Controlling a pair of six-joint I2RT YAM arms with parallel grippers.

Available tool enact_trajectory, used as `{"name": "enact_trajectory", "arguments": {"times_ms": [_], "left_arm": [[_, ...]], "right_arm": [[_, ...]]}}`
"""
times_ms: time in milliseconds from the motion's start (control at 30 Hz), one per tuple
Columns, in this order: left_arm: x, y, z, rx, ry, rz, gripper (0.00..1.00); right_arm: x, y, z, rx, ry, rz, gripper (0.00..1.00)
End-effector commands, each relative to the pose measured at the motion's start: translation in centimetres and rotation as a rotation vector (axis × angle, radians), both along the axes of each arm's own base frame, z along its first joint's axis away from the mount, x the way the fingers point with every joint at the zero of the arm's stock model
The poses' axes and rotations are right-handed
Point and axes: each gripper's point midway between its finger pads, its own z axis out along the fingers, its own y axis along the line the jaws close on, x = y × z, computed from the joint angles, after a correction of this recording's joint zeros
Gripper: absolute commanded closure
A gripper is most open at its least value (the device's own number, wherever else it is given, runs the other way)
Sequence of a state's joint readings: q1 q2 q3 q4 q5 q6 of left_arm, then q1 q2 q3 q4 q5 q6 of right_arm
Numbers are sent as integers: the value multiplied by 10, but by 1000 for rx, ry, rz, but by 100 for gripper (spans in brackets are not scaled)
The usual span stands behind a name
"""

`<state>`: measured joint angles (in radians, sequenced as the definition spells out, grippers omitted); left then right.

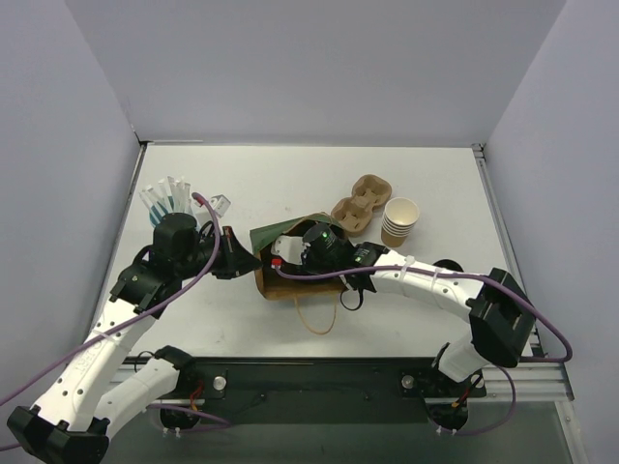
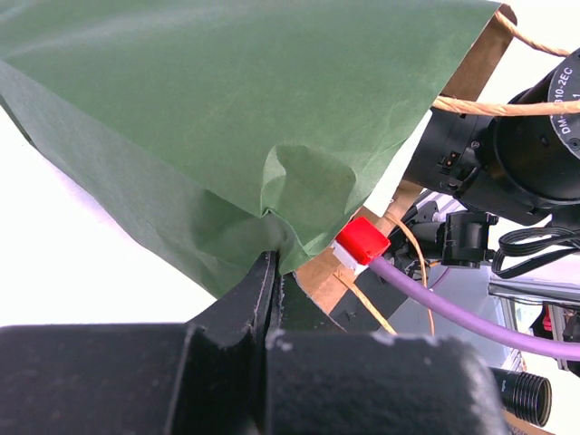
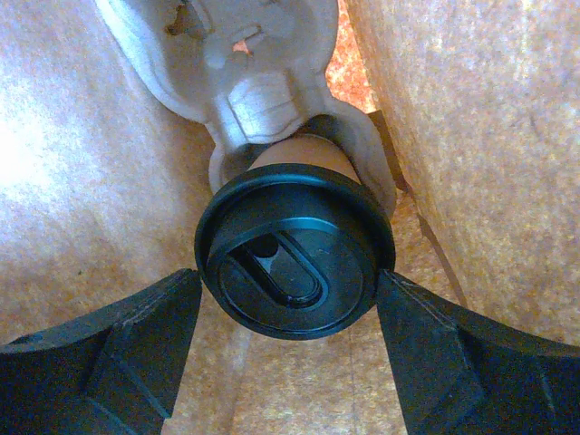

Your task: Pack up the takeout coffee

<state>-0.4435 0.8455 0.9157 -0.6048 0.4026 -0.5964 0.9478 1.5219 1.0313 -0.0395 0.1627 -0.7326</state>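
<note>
The paper bag (image 2: 181, 118) is being pinched at its rim by the fully closed left pincer (image 2: 272, 272), so its mouth is being held open. Inside, the takeout coffee (image 3: 294, 240), seated in a carrier (image 3: 249, 100), is being flanked by the wide-spread right pincer (image 3: 288, 276); whether it is being gripped cannot be told.

I see white shells and black joints on left arm (image 1: 92, 358) and right arm (image 1: 426, 280), a purple cable (image 2: 453, 311) (red plug (image 2: 362, 243) at its ten-o'clock end), black right gripper (image 3: 288, 283).
</note>
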Motion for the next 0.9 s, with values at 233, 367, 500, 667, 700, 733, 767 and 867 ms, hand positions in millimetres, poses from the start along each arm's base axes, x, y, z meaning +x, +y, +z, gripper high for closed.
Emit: {"name": "enact_trajectory", "arguments": {"times_ms": [233, 367, 500, 667, 700, 733, 767, 867], "left_arm": [[-6, -3, 16, -43, -22, -22, 100], [-7, -3, 12, -41, -12, -21, 100], [-7, -4, 12, -41, -10, -24, 100], [-6, -4, 12, -40, -7, -24, 100], [-6, -4, 11, -40, -8, -23, 100], [-6, -3, 11, -39, -8, -21, 100], [-6, -4, 11, -41, -6, -22, 100], [-6, -3, 11, -41, -8, -21, 100]], "right_arm": [[13, -1, 10, 48, -4, -45, 34], [16, 4, 4, 49, 7, -48, 40], [21, 7, 1, 59, 17, -59, 41], [25, 7, -4, 60, 29, -71, 41], [26, 6, -5, 61, 31, -76, 41], [26, 7, -4, 65, 34, -76, 41], [27, 6, -6, 63, 36, -78, 41], [29, 6, -3, 71, 32, -84, 39]]}}
